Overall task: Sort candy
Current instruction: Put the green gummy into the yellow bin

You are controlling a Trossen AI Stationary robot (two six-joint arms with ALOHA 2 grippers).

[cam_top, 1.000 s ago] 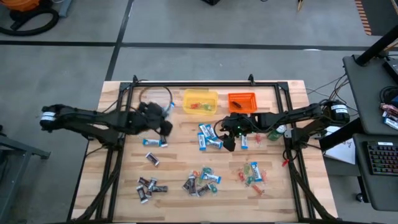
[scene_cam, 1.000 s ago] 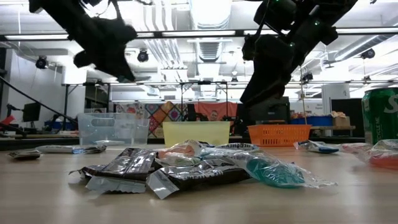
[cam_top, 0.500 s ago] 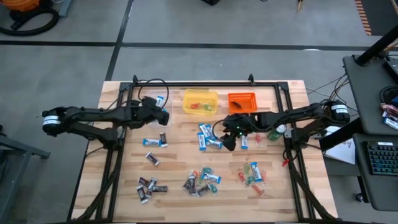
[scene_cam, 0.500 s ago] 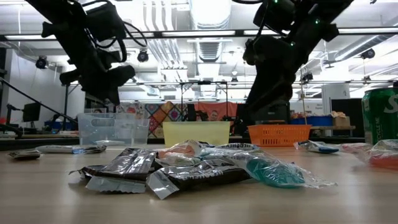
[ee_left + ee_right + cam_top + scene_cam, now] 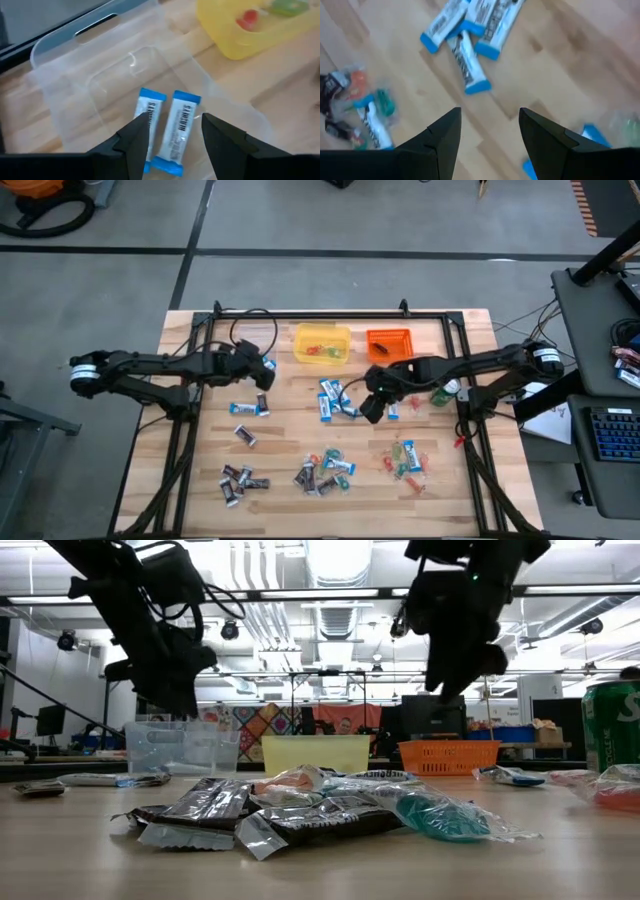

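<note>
The candy lies in loose heaps on the wooden table: blue-and-white sweets [image 5: 335,400] in the middle, dark and mixed ones [image 5: 320,470] nearer the front. Two blue-and-white sweets [image 5: 170,127] lie flat on the floor of the clear tub [image 5: 100,90]. My left gripper [image 5: 172,125] hangs open just above them, over the tub [image 5: 250,345] at the far left. My right gripper [image 5: 368,410] is open too, slanting down above the middle sweets [image 5: 465,30], with nothing between its fingers [image 5: 445,130].
A yellow tub [image 5: 322,343] with small red and green sweets and an orange tub [image 5: 388,343] stand along the far edge. A green can [image 5: 610,730] stands at the right. A black frame [image 5: 310,313] runs around the table. More sweets [image 5: 405,458] lie front right.
My left gripper has sunk over the clear tub; the blue-and-white sweet seen at its fingers a second ago now lies in the tub. My right gripper has risen above the middle sweets and rolled about its own axis.
</note>
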